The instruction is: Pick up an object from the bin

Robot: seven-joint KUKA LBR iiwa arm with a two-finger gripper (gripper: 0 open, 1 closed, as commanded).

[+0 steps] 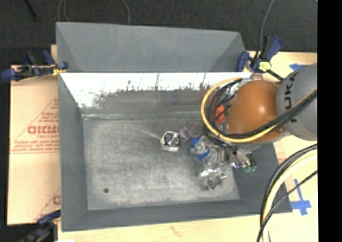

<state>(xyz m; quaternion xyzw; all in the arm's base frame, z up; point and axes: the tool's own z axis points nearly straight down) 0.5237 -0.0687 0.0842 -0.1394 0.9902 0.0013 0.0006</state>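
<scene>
My gripper [213, 174] is low in the bin's right half, close to the front wall, hanging under the orange wrist cover. Just up and left of it lies a small blue thing [200, 148], partly hidden by the gripper's body. A pale purple piece [187, 131] lies a little further back, near the rear wall. To the left, apart from the gripper, a small round silver and white thing [171, 141] rests on the bin floor. Nothing can be made out in the gripper.
A small green piece [249, 168] lies by the right wall, beside the gripper. The arm and its looped cables cover the bin's back right corner. The left half of the floor is bare scuffed metal.
</scene>
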